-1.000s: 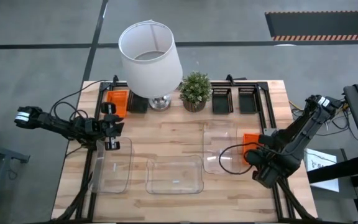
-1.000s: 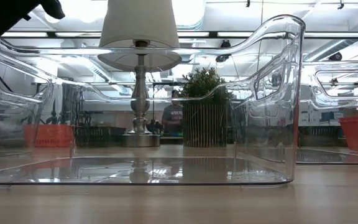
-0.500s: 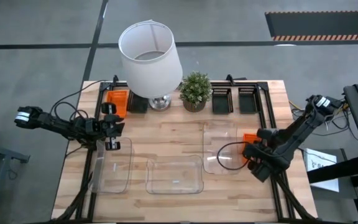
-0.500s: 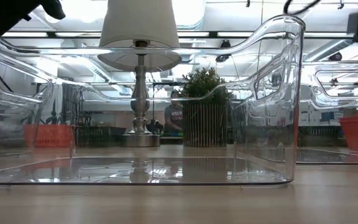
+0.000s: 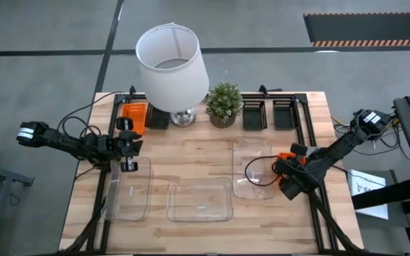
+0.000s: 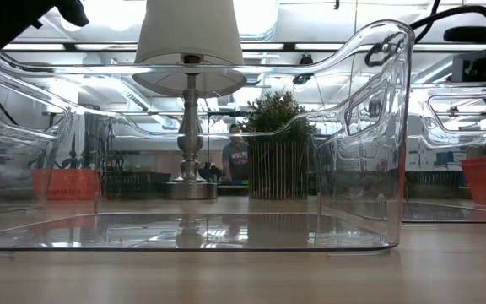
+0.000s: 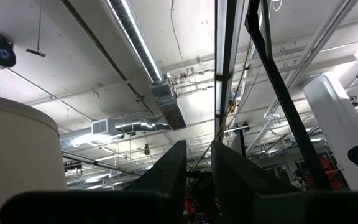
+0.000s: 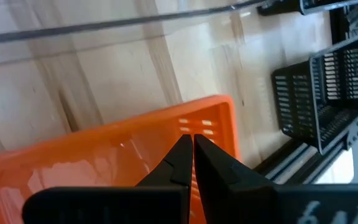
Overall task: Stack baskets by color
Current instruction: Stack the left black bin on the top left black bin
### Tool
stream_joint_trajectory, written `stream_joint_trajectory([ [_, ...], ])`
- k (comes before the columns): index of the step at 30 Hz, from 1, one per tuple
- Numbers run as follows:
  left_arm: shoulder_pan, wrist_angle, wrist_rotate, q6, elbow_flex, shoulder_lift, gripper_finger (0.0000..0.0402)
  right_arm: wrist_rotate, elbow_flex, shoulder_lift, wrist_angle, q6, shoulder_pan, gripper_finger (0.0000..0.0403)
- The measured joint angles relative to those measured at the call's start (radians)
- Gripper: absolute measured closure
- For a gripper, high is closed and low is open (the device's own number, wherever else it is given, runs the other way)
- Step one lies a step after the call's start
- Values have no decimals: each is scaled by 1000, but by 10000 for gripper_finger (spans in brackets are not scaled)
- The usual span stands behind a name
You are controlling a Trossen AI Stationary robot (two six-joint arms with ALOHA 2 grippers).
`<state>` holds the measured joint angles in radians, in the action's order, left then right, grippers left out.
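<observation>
A red-orange basket [image 5: 285,157] [image 8: 123,155] sits on the table at the right, next to a clear basket [image 5: 253,168]. My right gripper [image 5: 288,171] [image 8: 190,138] is shut and points steeply down over this basket's inside, near one end wall. Two more clear baskets [image 5: 129,188] [image 5: 200,201] rest along the near side. A second red-orange basket [image 5: 134,114] and black slatted baskets [image 5: 253,114] [image 5: 283,114] stand at the far edge. My left gripper [image 5: 132,146] [image 7: 197,144] waits at the left, tilted up, open a little with nothing between its fingers. My right gripper's shut fingertips [image 8: 182,146] hang over the red-orange basket's floor beside its end wall [image 8: 197,121], coming slanting from above. Nothing shows between the fingers. Whether they touch the basket I cannot tell.
A lamp with a white shade [image 5: 171,60] and a small potted plant [image 5: 224,103] stand at the far middle. Black rails [image 5: 306,128] run along the table's sides. In the low view a clear basket [image 6: 192,169] fills the foreground.
My right gripper has come down and gone toward the table's left and far side, ending over the red-orange basket at the right. The baskets have stayed where they were.
</observation>
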<state>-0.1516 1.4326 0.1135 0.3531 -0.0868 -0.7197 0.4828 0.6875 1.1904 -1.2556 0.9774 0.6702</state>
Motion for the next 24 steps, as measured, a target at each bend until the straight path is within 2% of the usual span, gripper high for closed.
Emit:
stream_joint_trajectory([
  [9,0,0,0,1,0,0,343,10,-20,-14,42,-59,-12,394],
  [19,0,0,0,2,0,0,343,18,-118,-112,167,-101,-12,394],
  [24,0,0,0,2,0,0,343,79,-130,-139,183,-71,-12,394],
])
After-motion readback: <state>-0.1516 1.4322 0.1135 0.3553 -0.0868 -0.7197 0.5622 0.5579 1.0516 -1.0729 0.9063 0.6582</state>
